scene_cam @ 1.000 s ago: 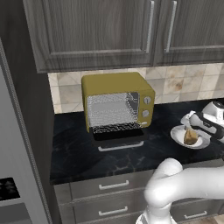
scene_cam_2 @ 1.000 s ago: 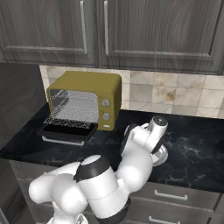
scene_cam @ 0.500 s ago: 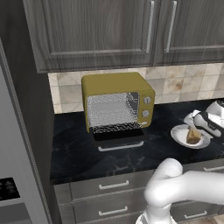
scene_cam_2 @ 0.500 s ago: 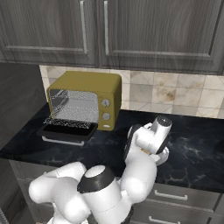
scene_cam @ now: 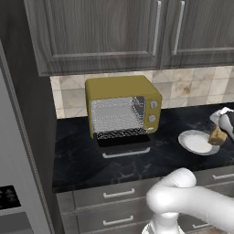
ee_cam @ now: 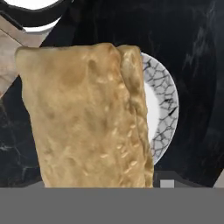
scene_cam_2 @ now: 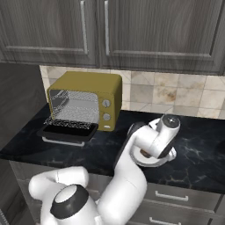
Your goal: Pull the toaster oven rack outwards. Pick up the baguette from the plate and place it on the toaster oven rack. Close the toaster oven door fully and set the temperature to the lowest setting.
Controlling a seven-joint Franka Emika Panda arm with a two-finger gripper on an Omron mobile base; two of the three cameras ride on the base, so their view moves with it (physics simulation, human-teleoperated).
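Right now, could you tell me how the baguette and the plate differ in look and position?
The baguette is golden-brown and chunky; the plate is white-grey, flat and round. The baguette is lifted off the counter at the fingers, while the plate rests on the dark counter. Both sit to the right of the toaster oven.

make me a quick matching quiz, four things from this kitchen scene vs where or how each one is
Things:
1. baguette
2. plate
3. toaster oven door
4. toaster oven rack

States:
a. folded down open
b. bare white centre, on the dark counter
c. pulled out over the open door
d. gripped and raised off the plate

Pairs: 1-d, 2-b, 3-a, 4-c
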